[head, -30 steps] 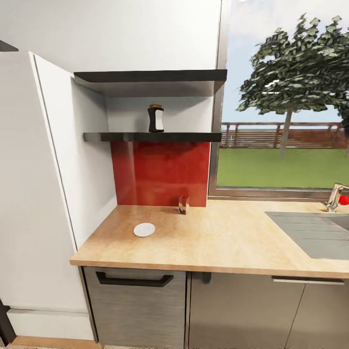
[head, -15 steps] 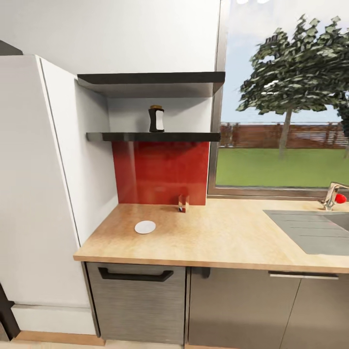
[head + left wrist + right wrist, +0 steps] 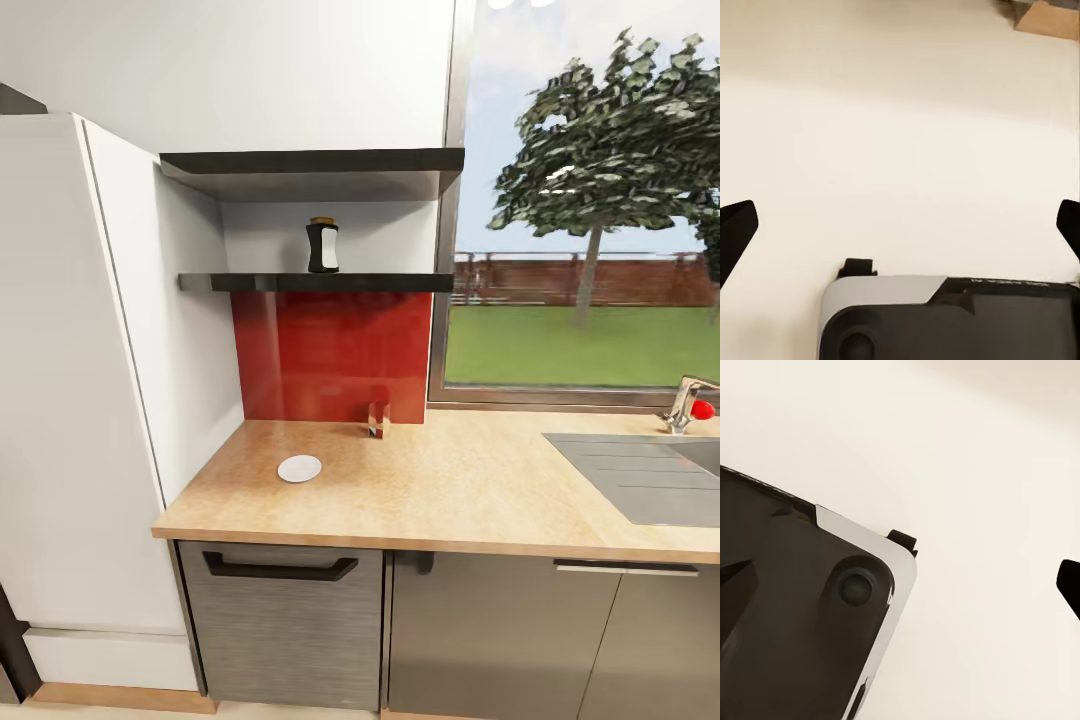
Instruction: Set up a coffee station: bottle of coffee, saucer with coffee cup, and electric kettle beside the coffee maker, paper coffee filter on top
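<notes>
The bottle (image 3: pixel 322 246) stands upright on the lower shelf (image 3: pixel 318 283), above a red backsplash (image 3: pixel 333 357). On the countertop (image 3: pixel 450 490) below the shelf lies the saucer (image 3: pixel 299 468), well apart from a small red box (image 3: pixel 377 420) by the backsplash. A sink (image 3: pixel 650 475) lies far right of the saucer. The left fingers (image 3: pixel 735 232) are spread wide over pale floor; the right fingers' (image 3: pixel 1069 579) state cannot be told.

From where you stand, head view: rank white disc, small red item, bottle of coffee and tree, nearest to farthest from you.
1. White disc, on the kitchen countertop, left part, nearest the front edge.
2. Small red item, back at the red backsplash, and bottle of coffee, on the kitchen shelf above it: too close to call.
3. Tree, outside the window.
</notes>
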Tool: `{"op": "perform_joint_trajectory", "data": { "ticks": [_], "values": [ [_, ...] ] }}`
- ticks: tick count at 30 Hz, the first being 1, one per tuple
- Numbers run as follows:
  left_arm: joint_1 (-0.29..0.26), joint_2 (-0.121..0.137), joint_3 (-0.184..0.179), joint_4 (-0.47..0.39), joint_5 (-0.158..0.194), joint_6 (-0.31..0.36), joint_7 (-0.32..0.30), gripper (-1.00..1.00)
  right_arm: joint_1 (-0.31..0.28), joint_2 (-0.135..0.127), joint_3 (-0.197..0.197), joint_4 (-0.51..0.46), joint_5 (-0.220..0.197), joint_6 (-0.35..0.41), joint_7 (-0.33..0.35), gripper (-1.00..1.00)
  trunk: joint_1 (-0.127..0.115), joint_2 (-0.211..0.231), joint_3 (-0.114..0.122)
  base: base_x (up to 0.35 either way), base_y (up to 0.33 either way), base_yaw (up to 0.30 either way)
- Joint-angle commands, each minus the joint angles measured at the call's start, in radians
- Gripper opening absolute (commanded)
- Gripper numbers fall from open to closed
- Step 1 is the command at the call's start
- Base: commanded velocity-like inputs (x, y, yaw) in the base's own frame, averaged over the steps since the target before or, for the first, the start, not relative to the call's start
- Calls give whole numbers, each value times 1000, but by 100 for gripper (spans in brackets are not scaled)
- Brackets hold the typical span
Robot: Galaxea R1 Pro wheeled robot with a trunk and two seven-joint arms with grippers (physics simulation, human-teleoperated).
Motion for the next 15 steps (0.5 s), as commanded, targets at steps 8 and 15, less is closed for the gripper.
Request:
{"op": "perform_joint_trajectory", "data": {
  "ticks": [8, 15],
  "values": [
    [1, 5, -2, -198, 7, 142, -54, 100, -2, -1, -9, 4, 7, -6, 1, 100, 0, -1, -1, 0, 0, 0],
    [1, -1, -7, -422, 7, 333, -154, 100, -2, -1, -9, 4, 7, -6, 0, 100, 0, -1, -1, 0, 0, 0]
  ]
}}
